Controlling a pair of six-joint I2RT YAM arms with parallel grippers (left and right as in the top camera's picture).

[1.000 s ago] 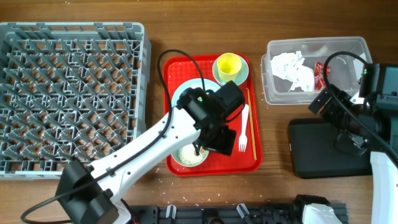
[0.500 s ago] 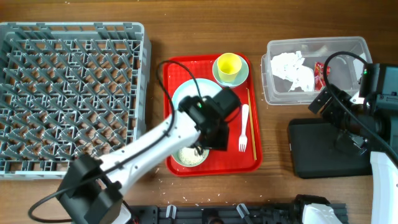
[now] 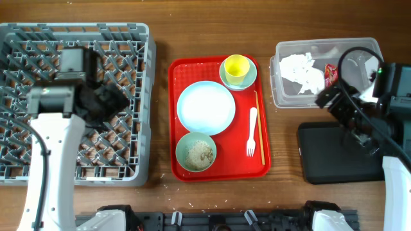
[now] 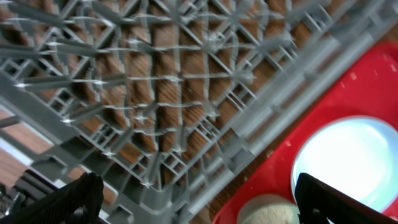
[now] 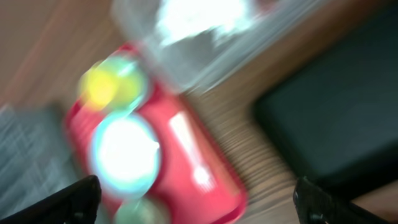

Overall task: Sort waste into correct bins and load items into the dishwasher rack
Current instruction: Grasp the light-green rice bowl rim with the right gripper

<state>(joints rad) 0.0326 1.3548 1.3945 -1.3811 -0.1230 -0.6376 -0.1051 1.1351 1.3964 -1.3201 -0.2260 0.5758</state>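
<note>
overhead, unlike blurry right wrist: snack wrapper [image 3: 331,73] inside clear tub [image 3: 276,97]

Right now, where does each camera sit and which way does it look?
Overhead: above the table, looking down at rack, red tray, tub; left arm, right arm show.
Left wrist: over the rack, looking down; open fingers in bottom corners.
Right wrist: blurred, facing tub, black tray; fingers in corners.
Shared: all see the plate.
</note>
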